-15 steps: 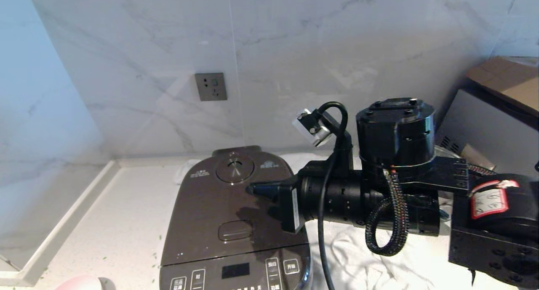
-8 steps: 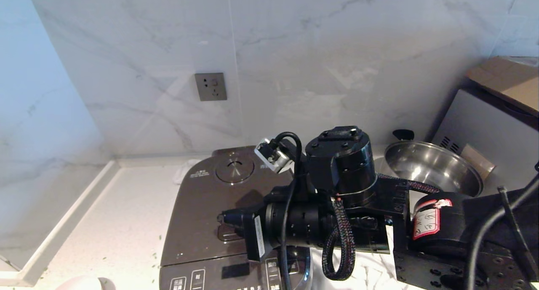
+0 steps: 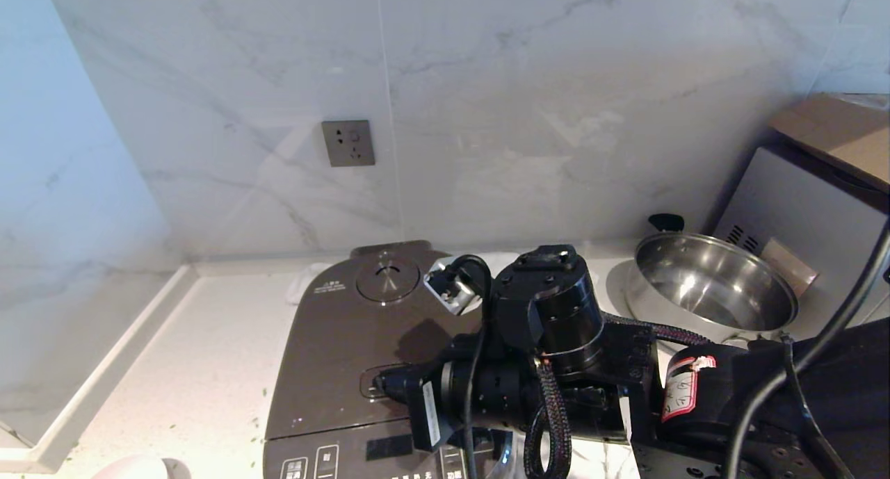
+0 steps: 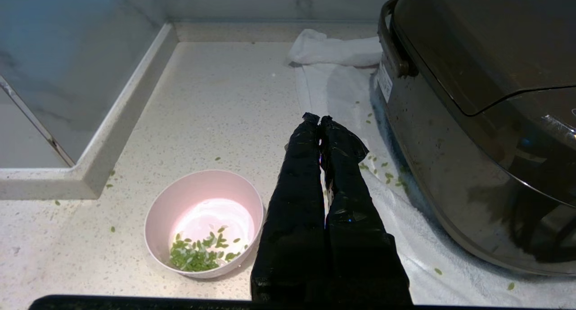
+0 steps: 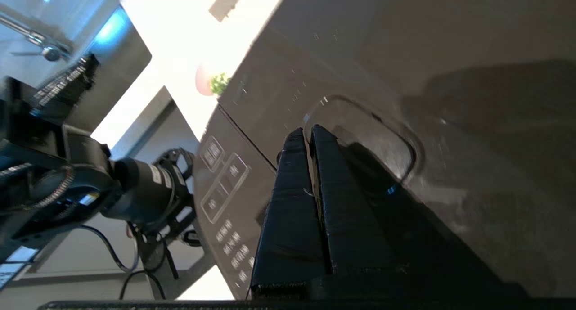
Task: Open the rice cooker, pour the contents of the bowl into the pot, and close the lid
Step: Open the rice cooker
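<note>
Right hand [image 5: 306, 132] clenched, empty, tips at lid button [image 3: 379, 382], 6 o'clock edge of lid [image 3: 348, 326]. Press straight down, firmly, avoid slipping onto panel.

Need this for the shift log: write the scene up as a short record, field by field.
lid: shut on the rice cooker
right gripper: fingers together, tips at the rectangular lid button
left gripper: shut, empty, parked above the counter beside the cooker
bowl: pale pink, upright on the counter, green bits inside
spill: a few green bits on the counter and the white towel
steel pan: on the cooker's right, by the wall
task stage: cooker not yet opened
</note>
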Motion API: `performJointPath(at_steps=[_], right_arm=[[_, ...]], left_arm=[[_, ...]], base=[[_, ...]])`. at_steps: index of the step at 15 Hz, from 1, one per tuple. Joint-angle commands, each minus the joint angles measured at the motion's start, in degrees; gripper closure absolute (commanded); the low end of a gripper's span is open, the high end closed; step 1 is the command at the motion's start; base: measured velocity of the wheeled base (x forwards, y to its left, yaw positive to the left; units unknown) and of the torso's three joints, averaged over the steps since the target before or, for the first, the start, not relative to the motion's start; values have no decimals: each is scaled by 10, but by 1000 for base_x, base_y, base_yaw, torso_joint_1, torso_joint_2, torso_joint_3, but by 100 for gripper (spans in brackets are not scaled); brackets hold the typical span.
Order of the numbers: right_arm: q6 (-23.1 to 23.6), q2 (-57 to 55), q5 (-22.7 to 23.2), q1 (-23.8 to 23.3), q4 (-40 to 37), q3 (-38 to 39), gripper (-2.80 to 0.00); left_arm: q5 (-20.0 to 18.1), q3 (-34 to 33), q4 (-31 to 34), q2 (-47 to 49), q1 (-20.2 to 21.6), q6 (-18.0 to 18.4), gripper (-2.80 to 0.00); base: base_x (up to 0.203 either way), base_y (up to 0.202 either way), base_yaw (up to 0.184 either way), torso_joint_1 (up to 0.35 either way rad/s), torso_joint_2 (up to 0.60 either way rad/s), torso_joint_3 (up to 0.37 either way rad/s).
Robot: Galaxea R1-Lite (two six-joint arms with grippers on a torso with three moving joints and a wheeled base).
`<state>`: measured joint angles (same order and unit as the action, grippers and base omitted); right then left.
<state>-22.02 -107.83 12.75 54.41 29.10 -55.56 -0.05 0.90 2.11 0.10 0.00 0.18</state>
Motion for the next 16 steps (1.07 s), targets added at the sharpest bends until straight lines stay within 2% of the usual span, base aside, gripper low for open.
performJointPath(at_steps=[1, 16], right_arm=[[-1, 2, -1, -3, 3, 12, 0], [1, -4, 1, -38, 5, 22, 0]], left_arm=[[0, 0, 0, 1, 0, 0, 0], [0, 0, 0, 1, 0, 0, 0]], base=[[0, 0, 0, 0, 0, 0], [0, 0, 0, 0, 0, 0]])
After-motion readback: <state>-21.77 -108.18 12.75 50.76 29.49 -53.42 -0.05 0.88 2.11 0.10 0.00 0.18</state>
